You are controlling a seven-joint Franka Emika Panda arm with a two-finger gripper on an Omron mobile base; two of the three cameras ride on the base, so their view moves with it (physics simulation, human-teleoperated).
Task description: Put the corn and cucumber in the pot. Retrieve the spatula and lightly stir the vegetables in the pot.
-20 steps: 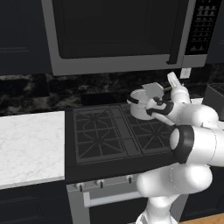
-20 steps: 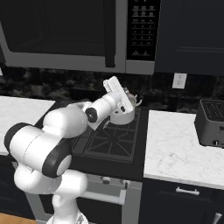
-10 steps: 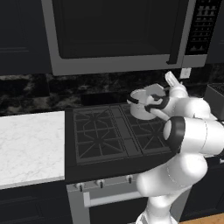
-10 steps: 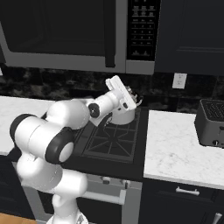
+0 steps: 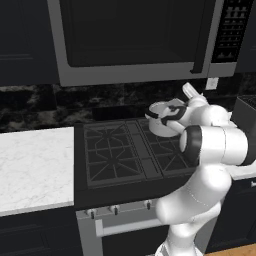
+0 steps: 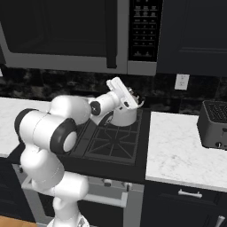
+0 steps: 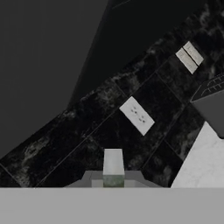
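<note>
Hand view: spatula [image 7: 113, 162] blade sticks up between the closed jaws (gripped), above the pot [image 6: 123, 116].

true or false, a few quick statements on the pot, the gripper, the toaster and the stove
1. The pot stands on a rear burner of the stove. True.
2. The toaster sits on the counter to the left of the stove. False: it is on the white counter to the right of the stove.
3. The gripper is up at the pot, tilted over its rim. True.
4. The gripper's jaws are spread wide open. False: they are shut; in the hand view a light grey squarish blade, seemingly the spatula, rises between them.
5. The microwave hangs above the stove with its door shut. True.
6. The pot lies tipped on its side. False: it stands upright.
</note>
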